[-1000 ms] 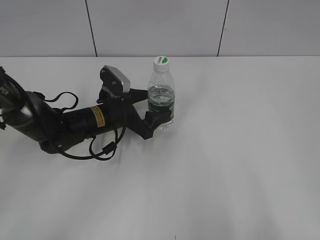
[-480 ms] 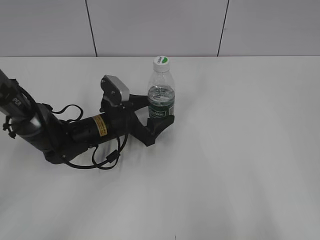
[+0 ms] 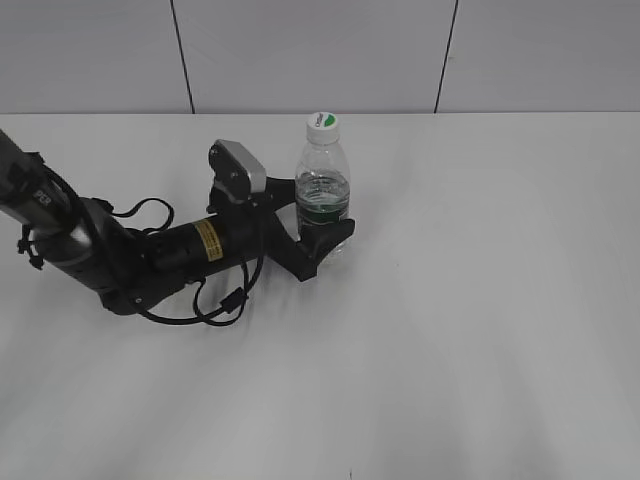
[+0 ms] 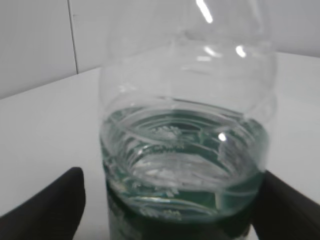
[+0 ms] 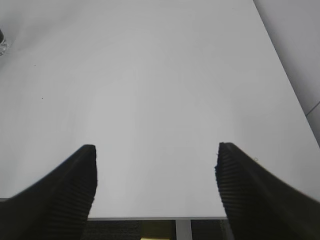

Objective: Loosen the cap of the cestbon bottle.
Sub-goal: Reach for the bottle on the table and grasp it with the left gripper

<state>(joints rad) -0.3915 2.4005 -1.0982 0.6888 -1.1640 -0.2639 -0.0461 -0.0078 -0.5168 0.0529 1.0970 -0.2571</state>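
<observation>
Bracketing cestbon bottle [image 3: 323, 195] low, left gripper [image 3: 322, 222] open around its green label.
Clear, part-filled, upright; white cap [image 3: 322, 122] on. Right gripper [image 5: 156, 187] spread wide.

A lab-like test space: bare white table [image 3: 480, 330], plain grey panelled wall [image 3: 310, 55].

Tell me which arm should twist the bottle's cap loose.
Probably the right: the left gripper brackets the cestbon bottle at its label, while the right gripper is open and empty, free to reach the cap.
</observation>
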